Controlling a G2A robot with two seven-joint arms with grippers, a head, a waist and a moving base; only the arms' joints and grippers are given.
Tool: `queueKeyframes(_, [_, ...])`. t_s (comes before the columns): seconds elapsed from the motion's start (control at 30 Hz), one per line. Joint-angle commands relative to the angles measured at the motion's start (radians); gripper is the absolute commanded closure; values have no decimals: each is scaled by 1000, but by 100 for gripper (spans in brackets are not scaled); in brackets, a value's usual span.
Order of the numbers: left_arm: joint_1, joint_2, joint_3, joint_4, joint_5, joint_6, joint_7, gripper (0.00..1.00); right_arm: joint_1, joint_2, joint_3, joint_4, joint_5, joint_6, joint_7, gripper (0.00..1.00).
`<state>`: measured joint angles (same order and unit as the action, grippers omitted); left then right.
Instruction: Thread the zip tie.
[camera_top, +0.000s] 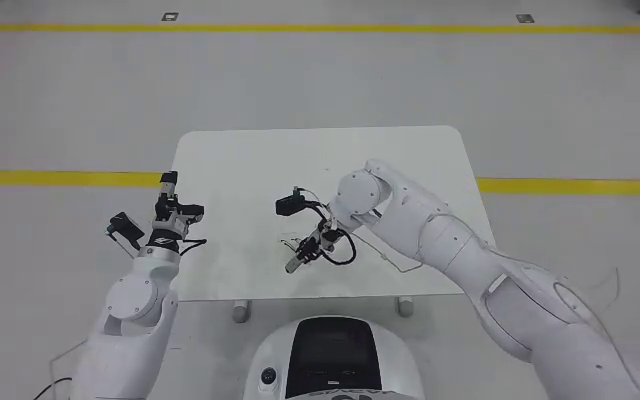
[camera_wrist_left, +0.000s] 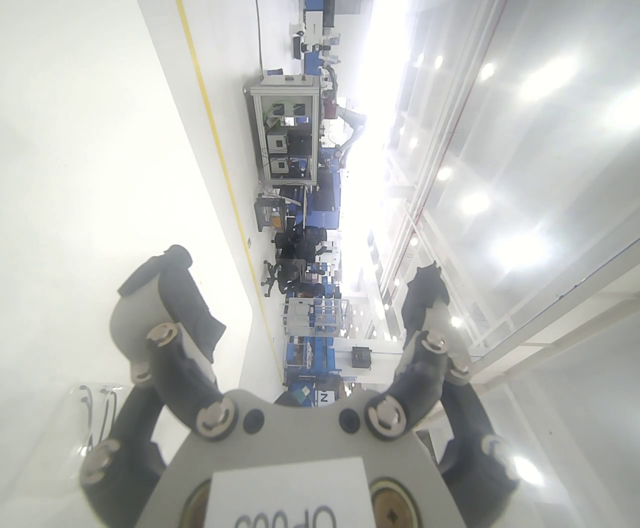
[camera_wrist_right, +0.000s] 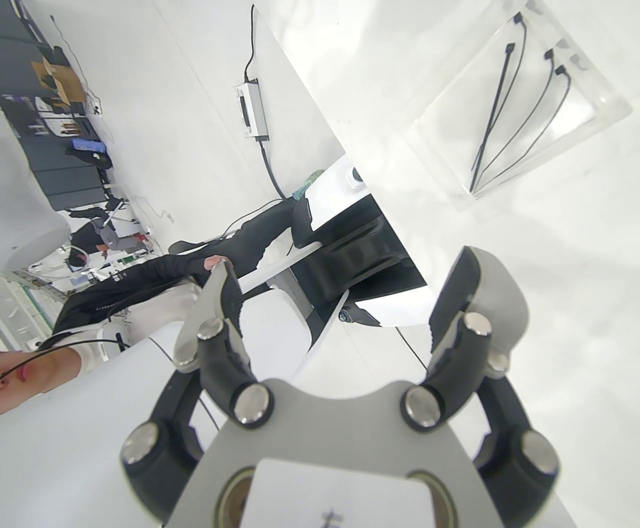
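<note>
Right gripper (camera_wrist_right: 345, 267) agape; its wrist view — zip ties (camera_wrist_right: 517, 102) in tray (camera_wrist_right: 612, 107)

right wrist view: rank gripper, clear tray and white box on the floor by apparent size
1. right gripper, largest, but only because it is nearest the camera
2. tray
3. white box, smallest and farthest off

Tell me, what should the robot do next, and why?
Probably lower the right claw onto one zip tie in the clear tray. That claw is open and empty, and the ties lie loose there, none picked up yet.
</note>
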<state>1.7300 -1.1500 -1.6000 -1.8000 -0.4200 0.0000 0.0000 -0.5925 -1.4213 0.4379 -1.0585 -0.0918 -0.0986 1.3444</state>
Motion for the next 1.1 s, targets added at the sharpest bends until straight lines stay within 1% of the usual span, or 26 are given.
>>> queueKeyframes(0.0, [0, 0, 0, 0, 0, 0, 0, 0, 0, 1, 1, -2, -1, 0, 0, 0])
queueKeyframes(0.23, [0, 0, 0, 0, 0, 0, 0, 0, 0, 1, 1, -2, -1, 0, 0, 0])
queueKeyframes(0.3, [0, 0, 0, 0, 0, 0, 0, 0, 6, 1, -3, -10, -36, 9, -24, 0])
queueKeyframes(0.33, [0, 0, 0, 0, 0, 0, 0, 0, 7, -1, -18, -32, -97, 47, -50, 0])
queueKeyframes(0.43, [0, 0, 0, 0, 0, 0, 0, 0, 19, -10, -36, -66, -154, 94, -64, 0])
queueKeyframes(0.53, [0, 0, 0, 0, 0, 0, 0, 0, 43, -27, -66, -70, -219, 133, -54, 0])
queueKeyframes(0.57, [0, 0, 0, 0, 0, 0, 0, 0, 53, -37, -83, -67, -244, 147, -48, 0])
queueKeyframes(0.63, [0, 0, 0, 0, 0, 0, 0, 0, 64, -55, -100, -53, -257, 154, -51, 0])
queueKeyframes(0.77, [0, 0, 0, 0, 0, 0, 0, 0, 86, -103, -140, 8, -292, 172, -70, 0])
queueKeyframes(0.83, [0, 0, 0, 0, 0, 0, 0, 0, 90, -123, -152, 37, -293, 167, -81, 0])
queueKeyframes(0.87, [0, 0, 0, 0, 0, 0, 0, 0, 91, -132, -155, 52, -291, 155, -86, 0])
queueKeyframes(0.9, [0, 0, 0, 0, 0, 0, 0, 0, 91, -137, -156, 63, -288, 146, -88, 0])
queueKeyframes(1.07, [0, 0, 0, 0, 0, 0, 0, 0, 91, -137, -156, 63, -288, 146, -88, 0])
